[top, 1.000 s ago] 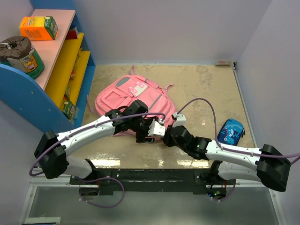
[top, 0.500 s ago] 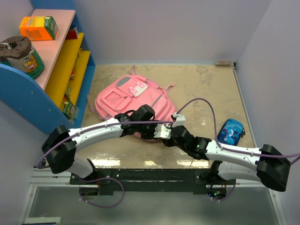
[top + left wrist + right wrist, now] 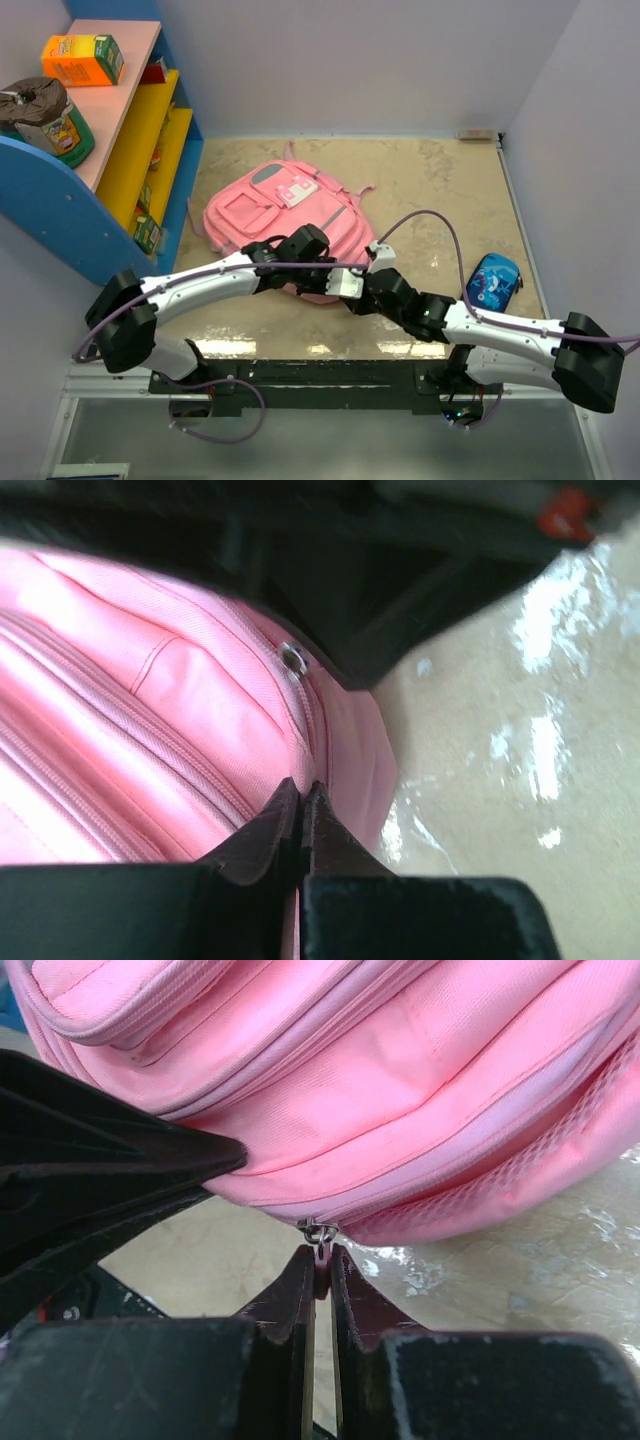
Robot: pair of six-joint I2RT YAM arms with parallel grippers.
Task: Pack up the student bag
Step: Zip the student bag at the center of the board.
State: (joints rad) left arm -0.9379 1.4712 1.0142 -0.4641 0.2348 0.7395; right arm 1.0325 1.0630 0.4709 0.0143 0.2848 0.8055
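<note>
We seem to be unzipping the student bag (image 3: 250, 210): left tool (image 3: 301, 798) pinches its fabric, right tool (image 3: 320, 1265) grips the zipper pull (image 3: 319, 1232). Next, we'd draw it along.

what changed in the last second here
The left tool swung right along the near edge of the bag, toward the right tool, and closed from open, apparently pinching the fabric there. The right tool stayed shut on the zip pull. The bag and the pouch kept their places.
</note>
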